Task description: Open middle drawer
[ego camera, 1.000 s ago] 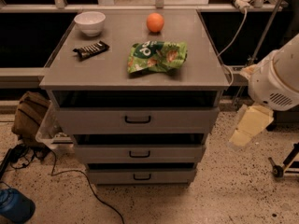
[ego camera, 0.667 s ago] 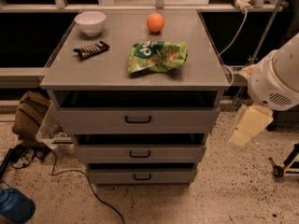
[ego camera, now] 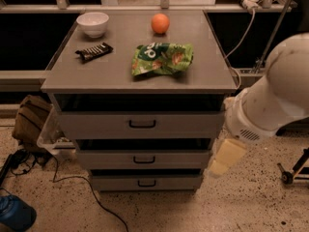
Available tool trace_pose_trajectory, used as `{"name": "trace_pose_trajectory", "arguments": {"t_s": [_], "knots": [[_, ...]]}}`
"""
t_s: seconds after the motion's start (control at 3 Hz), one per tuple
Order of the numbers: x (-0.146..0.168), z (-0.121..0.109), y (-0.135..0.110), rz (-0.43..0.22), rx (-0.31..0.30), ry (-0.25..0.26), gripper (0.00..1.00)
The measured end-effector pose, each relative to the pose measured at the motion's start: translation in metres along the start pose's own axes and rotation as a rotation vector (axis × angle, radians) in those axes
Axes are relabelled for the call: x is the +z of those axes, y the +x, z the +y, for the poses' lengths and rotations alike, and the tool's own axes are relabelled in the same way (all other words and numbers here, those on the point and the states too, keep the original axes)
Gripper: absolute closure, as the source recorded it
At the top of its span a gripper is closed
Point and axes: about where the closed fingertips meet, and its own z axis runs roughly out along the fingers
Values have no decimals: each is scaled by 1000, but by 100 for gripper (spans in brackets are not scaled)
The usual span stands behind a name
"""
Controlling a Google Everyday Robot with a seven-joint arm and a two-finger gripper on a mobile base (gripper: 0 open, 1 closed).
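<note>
The grey cabinet point(ego camera: 87, 76) has three drawers stacked in its front. The middle drawer point(ego camera: 111, 159) is a shallow grey front with a small black bar handle point(ego camera: 144, 159), and it sits flush with the other two. The top drawer point(ego camera: 96, 124) is taller, and the bottom drawer point(ego camera: 116, 182) is the smallest. My white arm point(ego camera: 270, 100) reaches in from the right. Its cream-coloured gripper point(ego camera: 226, 157) hangs beside the cabinet's right front corner, level with the middle drawer, to the right of the handle and apart from it.
On the cabinet top lie a white bowl point(ego camera: 93, 23), an orange point(ego camera: 160, 23), a dark snack bar point(ego camera: 94, 51) and a green chip bag point(ego camera: 162, 58). A bag point(ego camera: 30, 120), a plastic bin and cables sit on the floor at the left. A stand base point(ego camera: 292, 170) is at the right.
My arm and gripper have moved left and down, from out at the right to beside the cabinet's right front corner. The drawers have not moved.
</note>
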Motion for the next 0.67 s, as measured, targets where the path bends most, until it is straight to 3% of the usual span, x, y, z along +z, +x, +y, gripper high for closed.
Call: {"name": "trace_pose_trajectory", "arguments": {"t_s": [0.67], "knots": [[94, 30, -22, -30, -3, -97, 0]]}}
